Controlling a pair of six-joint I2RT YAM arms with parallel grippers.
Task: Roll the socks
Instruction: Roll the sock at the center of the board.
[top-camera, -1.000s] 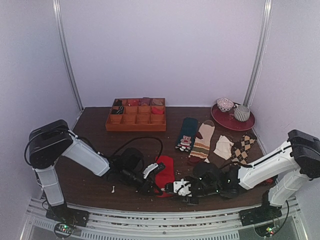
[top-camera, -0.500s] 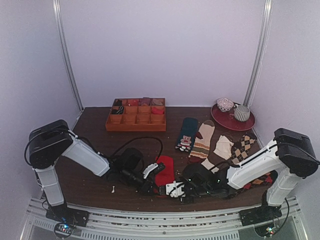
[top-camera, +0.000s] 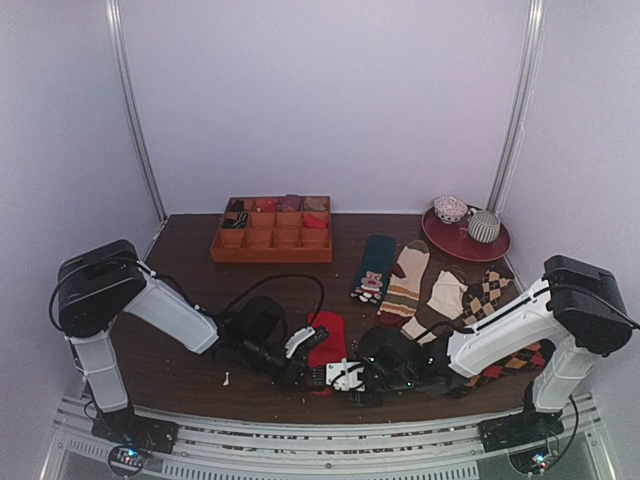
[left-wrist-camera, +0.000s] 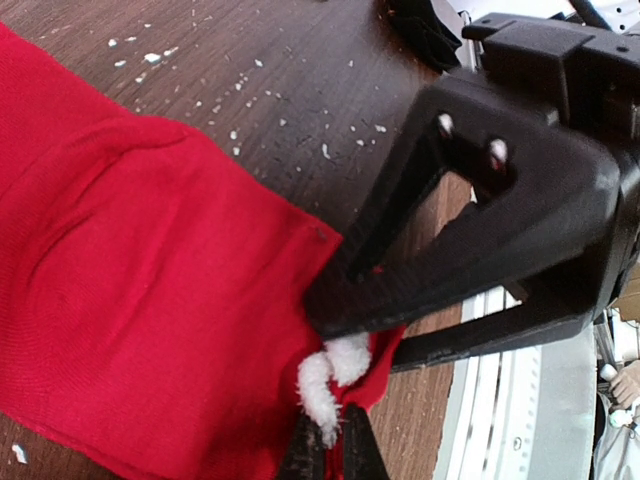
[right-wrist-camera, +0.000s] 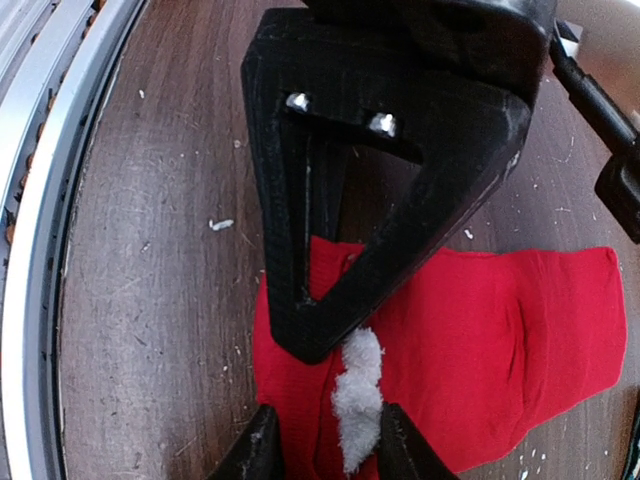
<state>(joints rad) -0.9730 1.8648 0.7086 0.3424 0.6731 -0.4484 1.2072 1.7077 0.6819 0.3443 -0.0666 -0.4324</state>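
Flat on the dark table (top-camera: 190, 300), lower centre of the top view: the socks (top-camera: 330, 338), red, near end buried under the two meeting wrists. Pinched there by the left gripper (left-wrist-camera: 332, 452), clamped tight on red fabric right at a white tuft (right-wrist-camera: 358, 395); only its fingertips in frame, cut by the bottom edge. Straddled at the same end by the right gripper (right-wrist-camera: 325, 448), narrowly parted around the tuft; tips cropped, so cannot tell whether squeezing or merely flanking. Far end of the strip cropped in the left wrist view.

White arms (top-camera: 176, 313), black twin-screw claw (left-wrist-camera: 358, 336)
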